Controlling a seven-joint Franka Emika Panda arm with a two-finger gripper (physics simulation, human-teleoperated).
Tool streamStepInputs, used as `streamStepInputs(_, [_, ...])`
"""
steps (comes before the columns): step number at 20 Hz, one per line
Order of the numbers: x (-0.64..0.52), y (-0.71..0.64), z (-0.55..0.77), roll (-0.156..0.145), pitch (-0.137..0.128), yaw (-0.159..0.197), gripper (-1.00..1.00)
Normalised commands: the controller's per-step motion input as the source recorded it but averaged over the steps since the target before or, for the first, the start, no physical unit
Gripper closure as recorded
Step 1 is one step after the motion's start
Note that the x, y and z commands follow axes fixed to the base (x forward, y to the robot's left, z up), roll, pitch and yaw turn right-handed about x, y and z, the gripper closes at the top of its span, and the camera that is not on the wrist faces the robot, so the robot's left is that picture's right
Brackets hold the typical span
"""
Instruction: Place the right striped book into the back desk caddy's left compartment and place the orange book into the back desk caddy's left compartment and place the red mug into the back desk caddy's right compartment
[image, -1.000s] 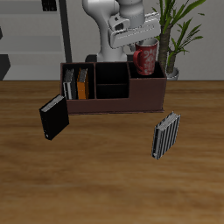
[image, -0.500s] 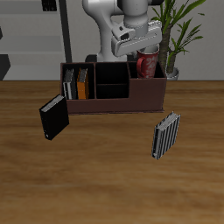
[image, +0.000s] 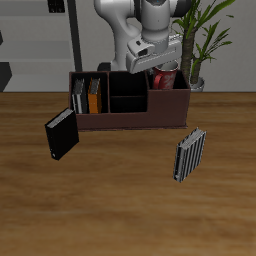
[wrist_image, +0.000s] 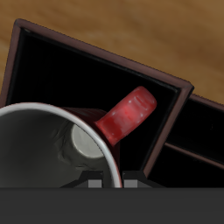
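You are on the last step: the red mug (image: 165, 75) is only partway down into the right compartment (image: 170, 100) of the back desk caddy (image: 130, 118), with most of it still showing above the brown wall. The pincer (image: 160, 55) hangs directly over it. In the wrist view the mug's pale rim (wrist_image: 52, 114) fills much of the frame and its handle (wrist_image: 127, 114) points out toward the compartment's dark wall. The fingertips are visible at the bottom edge of the wrist view, on either side of the rim, so I can tell that the pincer still grips the mug.

The other two steps look done, judging from how things lie. An orange book (image: 95, 97) and a striped book (image: 79, 96) stand together in the left compartment (image: 86, 92), at 9 o'clock from the mug. Another striped book (image: 189, 154) stands on the counter (image: 120, 200) at 6 o'clock from the mug, well apart from the caddy, and a black book (image: 60, 134) stands near the caddy's other end.

For the next move, you should make sure the mug's base rests on the compartment floor, then open the pincer, and lift straight up. Take care that the fingers do not catch the rim or the handle.
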Motion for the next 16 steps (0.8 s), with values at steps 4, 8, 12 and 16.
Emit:
streamStepInputs(4, [0.11,-0.10,-0.16,-0.027,0.055,-0.005,1.00])
streamStepInputs(8, [0.10,-0.15,-0.09,-0.050,0.058,-0.044,-1.00])
streamStepInputs(12, [0.04,-0.06,0.01,-0.012,0.010,-0.019,-1.00])
streamStepInputs(16, [0.02,-0.04,0.09,-0.001,-0.008,-0.029,-1.00])
